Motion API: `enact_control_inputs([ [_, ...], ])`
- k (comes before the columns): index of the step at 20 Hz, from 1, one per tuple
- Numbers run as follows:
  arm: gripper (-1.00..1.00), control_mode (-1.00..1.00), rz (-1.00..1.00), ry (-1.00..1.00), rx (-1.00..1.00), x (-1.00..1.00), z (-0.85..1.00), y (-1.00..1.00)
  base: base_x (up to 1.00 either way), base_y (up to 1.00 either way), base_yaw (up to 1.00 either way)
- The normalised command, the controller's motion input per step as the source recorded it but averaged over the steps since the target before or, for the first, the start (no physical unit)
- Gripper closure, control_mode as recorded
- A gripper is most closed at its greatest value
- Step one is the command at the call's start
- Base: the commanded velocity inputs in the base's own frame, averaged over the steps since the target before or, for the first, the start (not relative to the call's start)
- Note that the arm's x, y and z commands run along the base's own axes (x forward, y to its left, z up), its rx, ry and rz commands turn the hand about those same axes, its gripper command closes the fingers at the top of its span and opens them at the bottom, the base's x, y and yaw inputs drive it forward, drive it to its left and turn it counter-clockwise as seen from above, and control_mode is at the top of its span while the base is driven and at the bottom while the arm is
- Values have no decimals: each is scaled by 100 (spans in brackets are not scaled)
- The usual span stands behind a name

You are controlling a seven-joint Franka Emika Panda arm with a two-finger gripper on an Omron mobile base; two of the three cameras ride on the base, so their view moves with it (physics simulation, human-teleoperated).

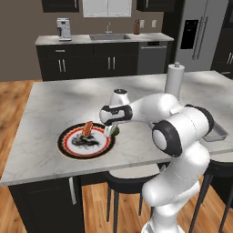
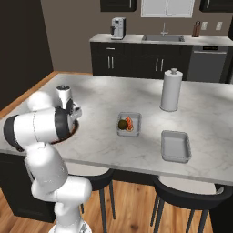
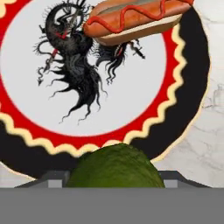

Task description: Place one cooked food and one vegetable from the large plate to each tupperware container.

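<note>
From the left base view I count one large plate [image 1: 73, 146] near the counter's front edge, carrying one hot dog [image 1: 88, 128]; my gripper [image 1: 112, 132] points down at the plate's right rim, forearm level above the counter [image 1: 59, 104].

From the right base view there are two tupperware containers: one [image 2: 129, 124] holds two food items, the other [image 2: 175, 146] sits beside it toward the right.

In the hand view a green vegetable [image 3: 116, 166] sits between my fingers, which are partly closed around it.

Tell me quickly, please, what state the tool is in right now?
Tool: closed on a green vegetable above the large plate.
</note>
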Motion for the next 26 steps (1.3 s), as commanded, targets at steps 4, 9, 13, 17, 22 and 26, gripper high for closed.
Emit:
enact_control_inputs([
  [4,100,-100,-15,-2,0,-35,79,-75,0,0,0],
  [9,100,-100,-21,0,0,-12,100,-81,0,0,0],
  [13,100,-100,-22,0,0,-15,77,-100,0,0,0],
  [17,100,-100,-28,0,0,-25,14,-100,0,0,0],
  [22,100,-100,-31,0,0,-21,0,-100,0,0,0],
  [26,100,-100,-25,2,0,0,0,-100,0,0,0],
])
